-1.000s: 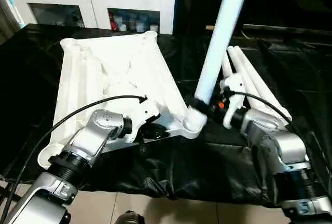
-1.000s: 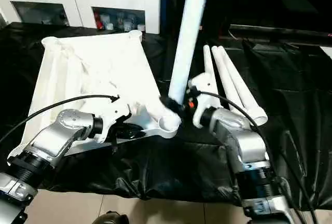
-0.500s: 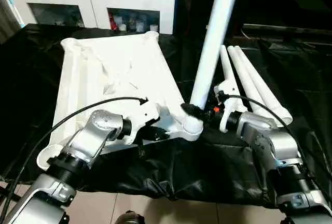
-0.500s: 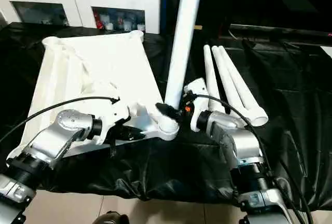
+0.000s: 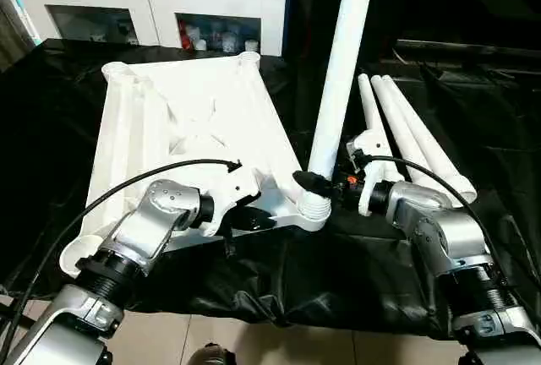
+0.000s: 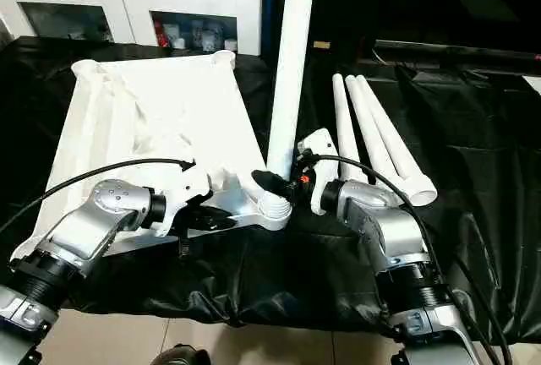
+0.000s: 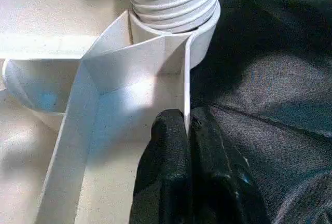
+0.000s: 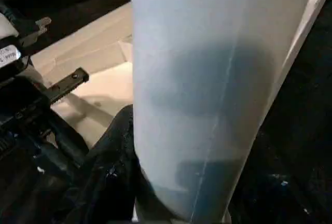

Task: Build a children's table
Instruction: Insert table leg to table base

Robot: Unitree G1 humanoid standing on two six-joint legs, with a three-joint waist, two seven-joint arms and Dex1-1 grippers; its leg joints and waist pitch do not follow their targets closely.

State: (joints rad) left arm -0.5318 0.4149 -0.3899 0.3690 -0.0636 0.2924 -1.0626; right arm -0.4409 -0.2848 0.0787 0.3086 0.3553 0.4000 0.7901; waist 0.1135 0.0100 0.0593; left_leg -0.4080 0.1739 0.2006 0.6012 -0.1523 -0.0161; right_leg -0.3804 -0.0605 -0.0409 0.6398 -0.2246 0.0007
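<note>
Lying upside down on the black-covered work table [image 5: 76, 111], the tabletop [image 5: 194, 120] carries an upright leg [image 5: 338, 69] in its five-o'clock corner socket [image 5: 311, 210]. The right gripper [image 5: 319, 186] clasps that leg's base; the left gripper [image 7: 188, 130] pinches the tabletop's rim. Three spare legs [image 5: 406, 133] lie at three o'clock.

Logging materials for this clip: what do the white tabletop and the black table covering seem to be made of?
White upturned tabletop: apparently moulded plastic, smooth and slightly glossy, judging by its thin stiffening ribs and rounded corner sockets. Black table covering: probably thin plastic sheeting or coated fabric; it wrinkles, drapes over the edge and shows faint sheen.
</note>
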